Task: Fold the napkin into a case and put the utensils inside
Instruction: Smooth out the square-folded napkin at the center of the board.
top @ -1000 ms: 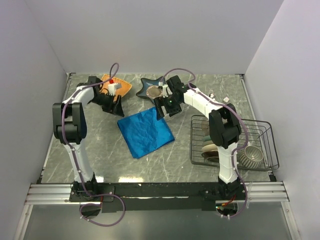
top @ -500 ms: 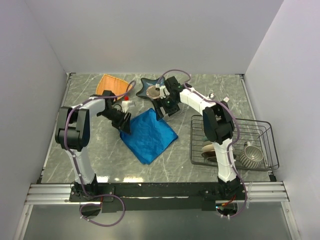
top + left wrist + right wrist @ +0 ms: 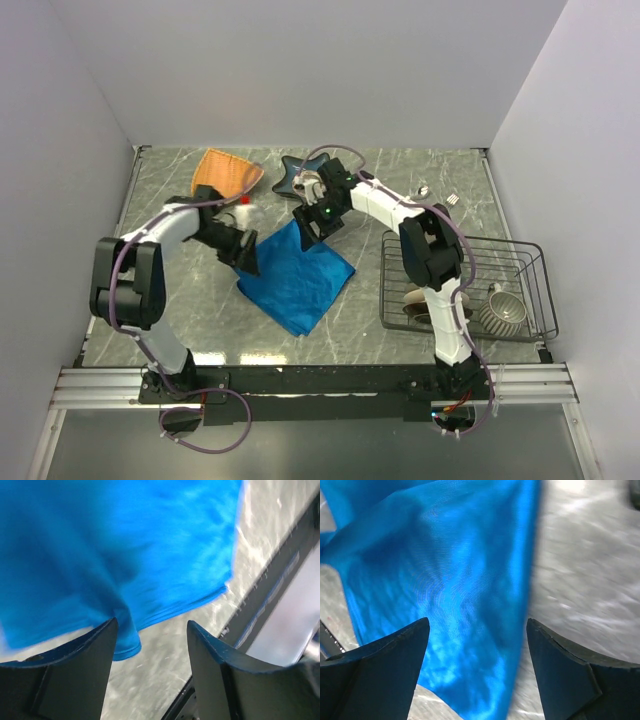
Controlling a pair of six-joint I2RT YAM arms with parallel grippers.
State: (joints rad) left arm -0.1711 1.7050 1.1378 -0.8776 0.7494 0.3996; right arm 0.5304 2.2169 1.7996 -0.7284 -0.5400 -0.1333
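The blue napkin is seen spread at the middle of the table. The left end effector is held open at its left corner, and the right end effector is held wide over its far corner. The utensils are laid far right, well apart.

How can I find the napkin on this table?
Look at the middle of the grey marble table, between the two robot arms. The napkin lies there turned like a diamond, left of the wire rack. It is the only bright blue, shiny cloth; the orange dish and the dark star dish behind it are dishes, not cloth.
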